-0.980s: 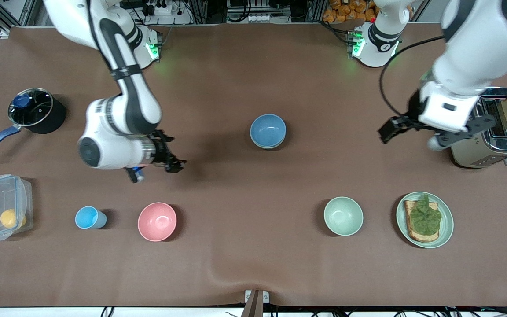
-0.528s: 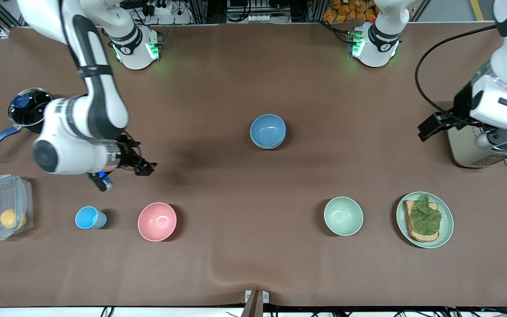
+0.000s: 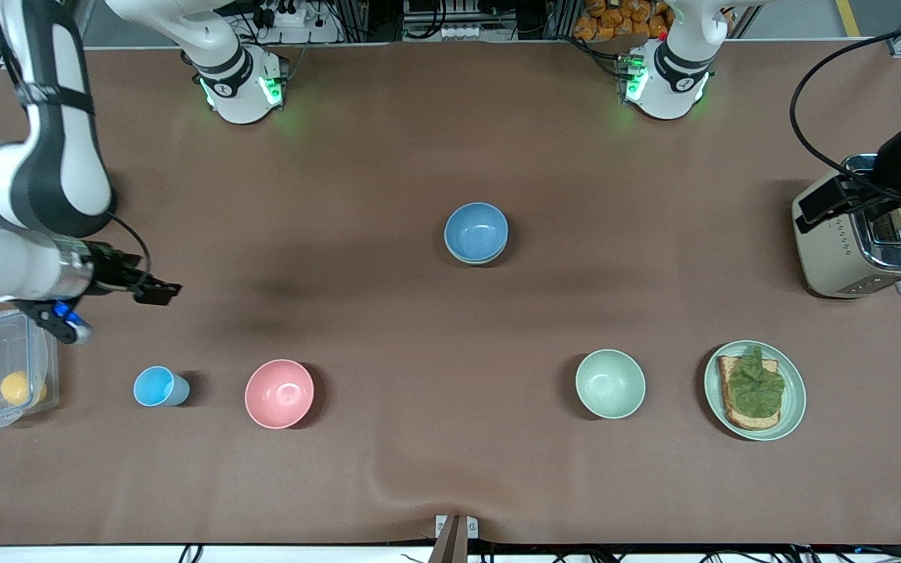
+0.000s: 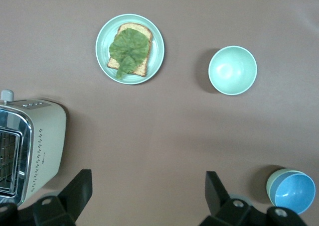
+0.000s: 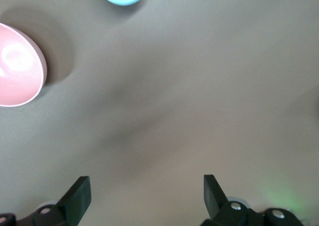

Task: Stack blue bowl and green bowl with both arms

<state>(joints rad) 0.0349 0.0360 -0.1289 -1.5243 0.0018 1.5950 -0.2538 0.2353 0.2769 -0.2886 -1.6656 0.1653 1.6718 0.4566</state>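
Blue bowl [image 3: 476, 230] nested in green bowl [image 4: 272, 184].

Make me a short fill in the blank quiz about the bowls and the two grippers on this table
1. The blue bowl sits nested inside the ____ bowl.
2. The slice of bread topped with lettuce lies on a mint-green ____.
3. The left gripper is open and holds ____.
4. The open right gripper is toward the right arm's end of the table; the bowl at that end is ____.

Missing words: green; plate; nothing; pink
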